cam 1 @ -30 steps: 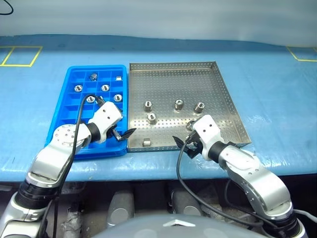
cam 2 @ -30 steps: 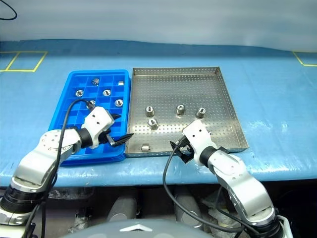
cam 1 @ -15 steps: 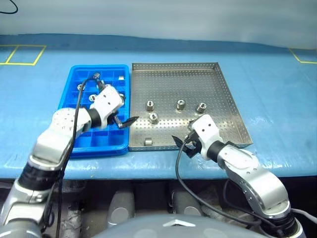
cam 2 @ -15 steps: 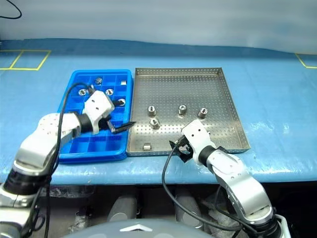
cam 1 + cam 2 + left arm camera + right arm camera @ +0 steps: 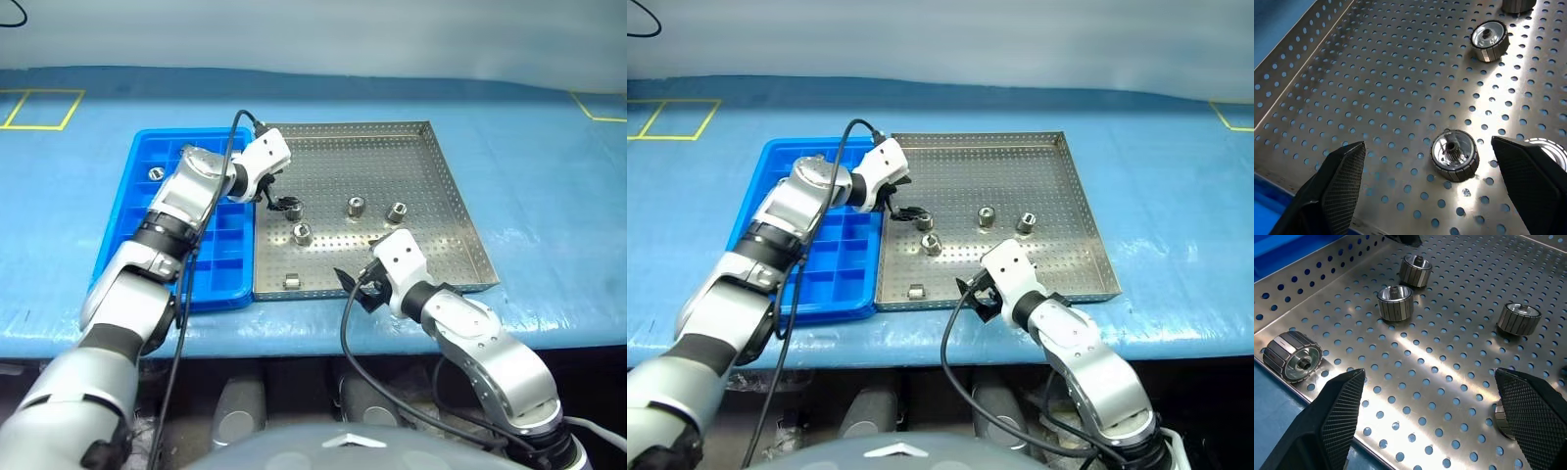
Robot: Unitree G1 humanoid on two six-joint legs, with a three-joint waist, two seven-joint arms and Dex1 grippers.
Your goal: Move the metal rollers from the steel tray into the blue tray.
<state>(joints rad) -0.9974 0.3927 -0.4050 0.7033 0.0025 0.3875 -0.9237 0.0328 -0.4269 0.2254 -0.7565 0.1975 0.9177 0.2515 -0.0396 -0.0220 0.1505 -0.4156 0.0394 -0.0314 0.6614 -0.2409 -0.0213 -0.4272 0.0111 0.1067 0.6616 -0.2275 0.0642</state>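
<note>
Steel tray (image 5: 446,186) holds the metal rollers (image 5: 356,206): 4 stand with axis upright, 1 near the front rim (image 5: 291,281) lies on its side (axis level). Left gripper (image 5: 284,206), jaws wide, hovers over 1; right gripper (image 5: 355,285) gapes empty at the steel tray's front rim

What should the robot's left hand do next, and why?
Probably lower a little and close on the roller. The left hand hangs open over the steel tray, and that roller stands upright between its fingers, not yet gripped.
</note>
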